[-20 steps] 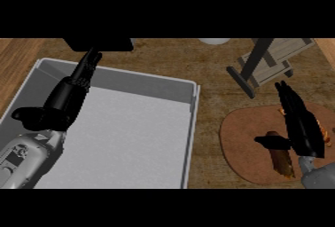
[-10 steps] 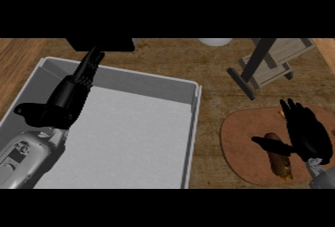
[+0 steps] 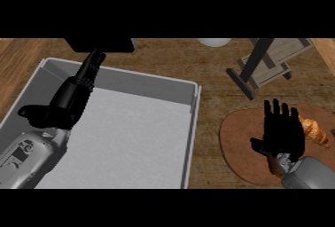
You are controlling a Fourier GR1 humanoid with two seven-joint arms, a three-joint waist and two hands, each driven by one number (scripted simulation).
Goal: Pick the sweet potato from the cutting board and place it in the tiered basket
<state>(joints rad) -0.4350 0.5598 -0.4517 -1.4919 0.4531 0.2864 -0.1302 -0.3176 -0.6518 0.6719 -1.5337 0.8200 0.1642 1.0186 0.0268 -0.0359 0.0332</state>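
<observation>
The sweet potato lies on the round brown cutting board at the right; only a brown sliver of it shows beside my wrist. My right hand hovers flat over it, open, fingers straight and pointing away from me, thumb out to the left. Whether the hand touches the potato I cannot tell. The tiered basket, a wooden frame with dark posts, stands beyond the board at the upper right. My left hand is open over the sink, fingers stretched toward the far rim.
A grey sink basin fills the left half of the counter. An orange croissant lies on the board's right side. A white round object and a black block sit along the far edge.
My right hand has shifted left and turned flat over the sweet potato, which now is almost fully covered. The left arm has not moved.
</observation>
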